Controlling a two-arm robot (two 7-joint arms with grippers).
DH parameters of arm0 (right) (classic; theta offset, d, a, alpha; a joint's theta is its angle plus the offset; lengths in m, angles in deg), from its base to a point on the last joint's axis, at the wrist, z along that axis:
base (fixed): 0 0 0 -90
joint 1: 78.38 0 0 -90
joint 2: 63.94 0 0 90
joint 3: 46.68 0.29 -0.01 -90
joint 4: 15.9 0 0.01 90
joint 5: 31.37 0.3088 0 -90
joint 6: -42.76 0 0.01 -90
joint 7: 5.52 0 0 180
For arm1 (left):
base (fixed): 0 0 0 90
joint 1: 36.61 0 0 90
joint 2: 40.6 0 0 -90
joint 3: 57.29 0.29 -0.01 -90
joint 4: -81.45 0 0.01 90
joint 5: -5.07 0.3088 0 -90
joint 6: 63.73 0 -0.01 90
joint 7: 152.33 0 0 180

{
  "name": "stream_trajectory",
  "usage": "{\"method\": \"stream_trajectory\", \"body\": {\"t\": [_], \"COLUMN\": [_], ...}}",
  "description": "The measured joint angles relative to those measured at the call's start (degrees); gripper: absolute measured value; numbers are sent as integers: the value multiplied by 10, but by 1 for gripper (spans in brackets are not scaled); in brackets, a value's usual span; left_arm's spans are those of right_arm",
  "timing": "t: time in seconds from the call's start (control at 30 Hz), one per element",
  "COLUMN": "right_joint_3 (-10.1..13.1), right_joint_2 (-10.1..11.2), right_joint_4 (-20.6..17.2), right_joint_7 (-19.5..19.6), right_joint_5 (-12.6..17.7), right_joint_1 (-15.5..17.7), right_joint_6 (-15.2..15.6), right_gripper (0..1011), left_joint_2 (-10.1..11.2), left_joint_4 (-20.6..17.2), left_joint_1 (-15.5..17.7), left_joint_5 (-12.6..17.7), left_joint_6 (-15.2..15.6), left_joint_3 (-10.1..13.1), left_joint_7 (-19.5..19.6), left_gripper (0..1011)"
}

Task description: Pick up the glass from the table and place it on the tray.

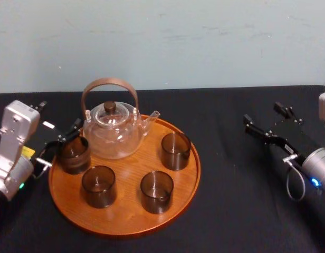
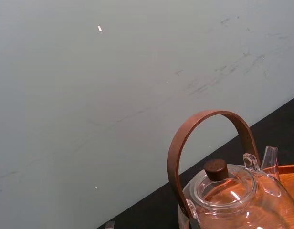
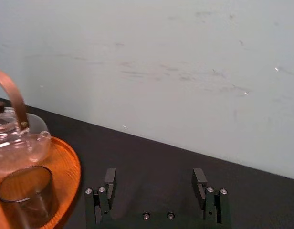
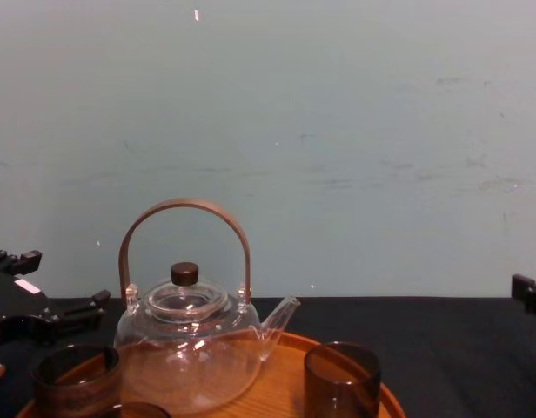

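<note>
The left gripper [image 1: 66, 143] hovers open by the glass [image 1: 74, 155] at the middle left of the frame, on the left edge of the tray [image 1: 125, 213]. The glass seems to be set down. I would lift straight up, clear of the teapot [image 1: 114, 132]. The right gripper [image 3: 155, 176], fingers spread, moves over the worktop [image 1: 231, 184].

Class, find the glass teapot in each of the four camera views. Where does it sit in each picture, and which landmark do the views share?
Head view: the glass teapot stands left of centre, at the back of the tray.
Left wrist view: lower right corner of the picture, handle arching above.
Right wrist view: at the picture's left edge, partly cut off.
Chest view: lower left of centre.
Shared landmark: the orange-brown tray beneath it.
</note>
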Motion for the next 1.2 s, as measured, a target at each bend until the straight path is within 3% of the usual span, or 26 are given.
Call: {"method": "stream_trajectory", "body": {"t": [0.57,1.2], "right_joint_3": [12,11], "right_joint_2": [-48,-46], "right_joint_4": [62,60], "right_joint_7": [15,14], "right_joint_5": [-29,-29], "right_joint_1": [-5,-6], "right_joint_6": [-23,-22], "right_gripper": [1002,1002], "left_joint_2": [0,0], "left_joint_4": [0,0], "left_joint_1": [0,0], "left_joint_5": [0,0], "left_joint_6": [0,0], "left_joint_3": [0,0], "left_joint_7": [0,0], "left_gripper": [1001,1001]}}
